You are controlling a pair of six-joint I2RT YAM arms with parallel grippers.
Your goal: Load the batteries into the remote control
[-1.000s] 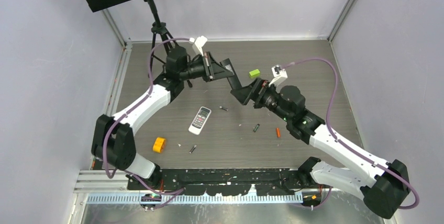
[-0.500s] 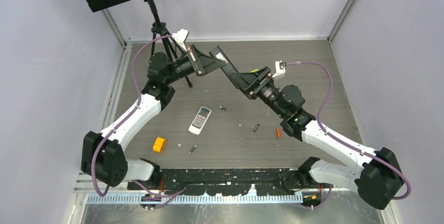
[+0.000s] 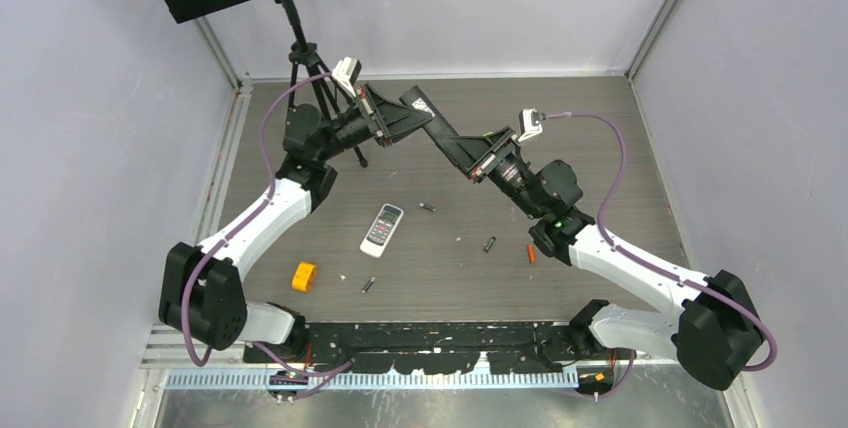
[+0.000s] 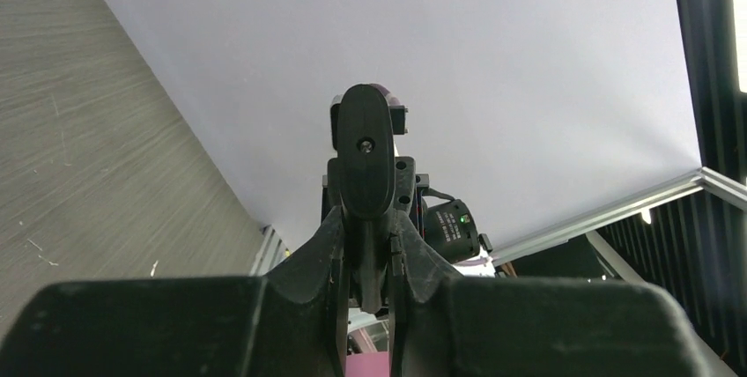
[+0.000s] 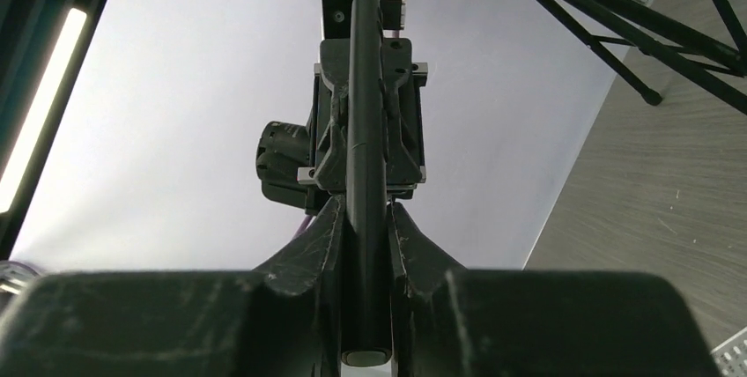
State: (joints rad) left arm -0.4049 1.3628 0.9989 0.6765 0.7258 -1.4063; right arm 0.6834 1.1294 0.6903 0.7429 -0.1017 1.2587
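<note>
Black remote (image 3: 421, 106) held above the table (image 3: 600, 128)
Both the left end effector (image 3: 406, 115) and right end effector (image 3: 450, 144) clench it; free only one

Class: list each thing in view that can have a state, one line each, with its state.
Left hand: shut on the long black object.
Right hand: shut on its other end.
White remote: flat on the table, buttons up.
Batteries: loose on the table, unloaded.

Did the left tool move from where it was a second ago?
Yes. The left tool, gripping the black remote, has swung left and toward the table's far edge, closer to the tripod standing at the back.
</note>
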